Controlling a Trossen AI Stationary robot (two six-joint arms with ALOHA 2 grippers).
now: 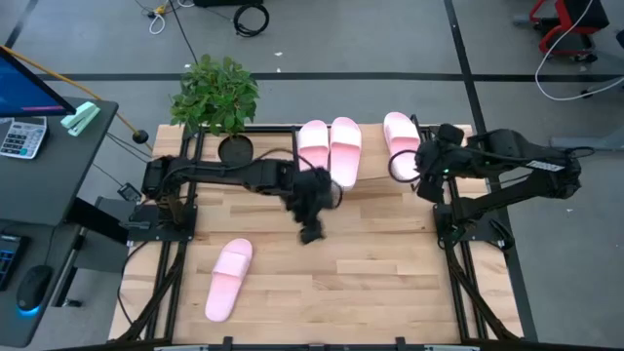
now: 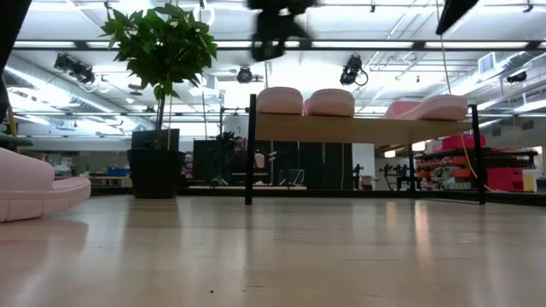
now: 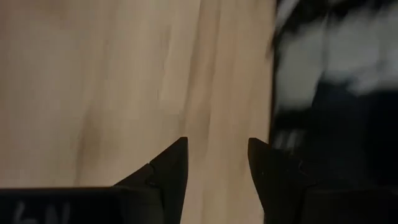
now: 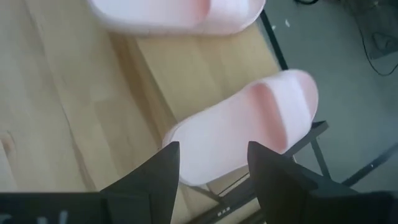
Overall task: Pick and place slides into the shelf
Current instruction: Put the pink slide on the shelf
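Note:
Three pale pink slides lie on the shelf (image 1: 375,185) at the table's far side: two side by side (image 1: 313,146) (image 1: 345,146), and a third (image 1: 400,138) near its right end. The fourth slide (image 1: 227,278) lies flat on the tabletop, near left. My left gripper (image 1: 310,216) hovers open over bare wood in front of the shelf, blurred. My right gripper (image 4: 213,163) is open over the third slide (image 4: 249,121), its fingers raised above it. In the low view the shelf (image 2: 358,128) carries all three slides. My right gripper stands open over the third slide's nearer end (image 4: 193,146), coming from the table's right and slanting down. Its fingers do not touch the slide. The slide rests on the shelf board, that end close to the black frame bar.
A potted plant (image 1: 216,97) stands at the table's far left corner, beside the shelf. A desk with a calculator (image 1: 21,136) is off the table's left. Bare wood planks (image 1: 370,283) fill the table's near and right parts. Cables lie on the floor beyond.

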